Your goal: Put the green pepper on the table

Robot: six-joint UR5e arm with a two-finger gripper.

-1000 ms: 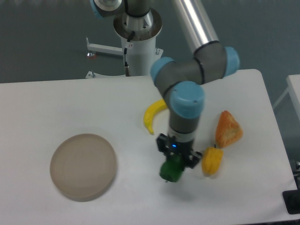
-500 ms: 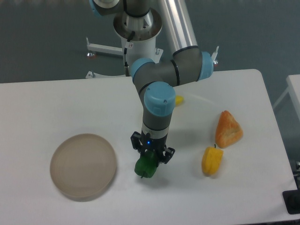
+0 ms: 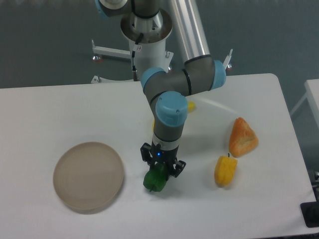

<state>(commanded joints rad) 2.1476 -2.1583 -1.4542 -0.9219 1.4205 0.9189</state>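
Note:
The green pepper (image 3: 156, 179) is small, glossy and dark green, and it hangs low over the white table (image 3: 60, 114) just right of the beige plate. My gripper (image 3: 160, 172) points straight down from above and is shut on the pepper's top. Whether the pepper touches the tabletop cannot be told; a faint shadow lies right under it.
A round beige plate (image 3: 88, 175) lies at the left front. A yellow pepper (image 3: 225, 171) and an orange wedge-shaped item (image 3: 242, 138) sit to the right. A yellow banana (image 3: 190, 106) is mostly hidden behind the arm. The robot base (image 3: 147, 45) stands at the back edge.
Over the last second the gripper carried the green pepper leftward from beside the yellow pepper to near the plate. In the last half second it barely shifted.

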